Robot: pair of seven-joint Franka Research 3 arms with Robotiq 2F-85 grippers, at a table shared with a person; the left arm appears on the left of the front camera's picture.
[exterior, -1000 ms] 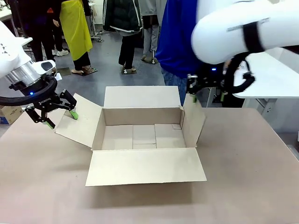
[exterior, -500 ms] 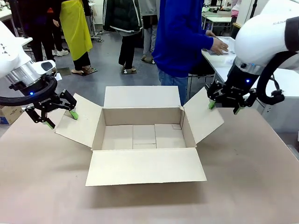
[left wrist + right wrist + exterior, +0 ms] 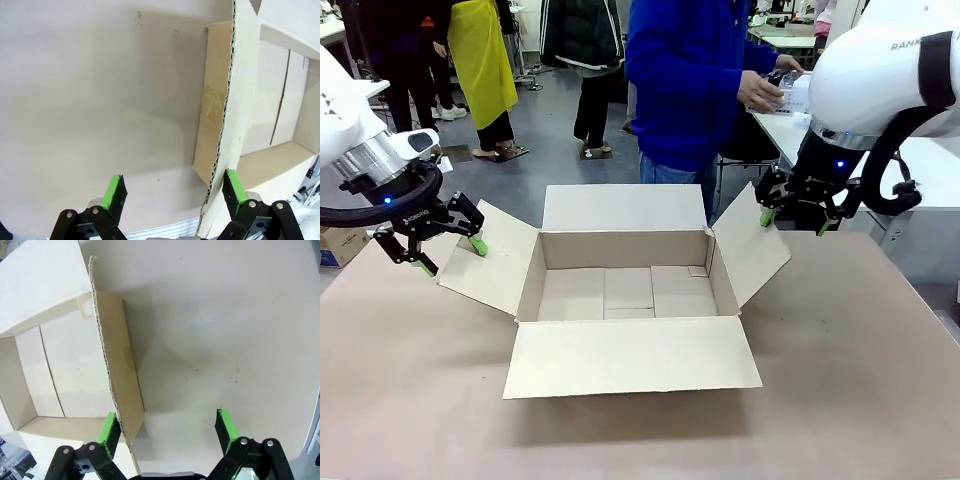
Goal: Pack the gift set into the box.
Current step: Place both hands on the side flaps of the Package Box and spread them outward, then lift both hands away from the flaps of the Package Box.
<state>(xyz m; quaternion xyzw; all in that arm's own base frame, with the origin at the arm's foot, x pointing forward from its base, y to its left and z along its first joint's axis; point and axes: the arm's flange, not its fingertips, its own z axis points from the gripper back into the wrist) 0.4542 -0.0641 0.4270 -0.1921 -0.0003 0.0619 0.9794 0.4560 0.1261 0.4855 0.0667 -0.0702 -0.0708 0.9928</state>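
Open box at the centre of the table, its four flaps splayed and its floor bare. The left gripper, jaws apart, straddles the outer edge of the left flap at 9 o'clock, the corrugated edge lying close to one pad. The right gripper, also apart and clamping nothing, straddles the right flap at 3 o'clock. At 1 o'clock the person's hand handles a small white item at a neighbouring table, too small to identify. The step appears to be holding the mouth open for the gift set. Done well, each gripper bears outward on its flap evenly, without dragging the carton, and stays outside the opening, so that a tray can descend flat between the side walls.
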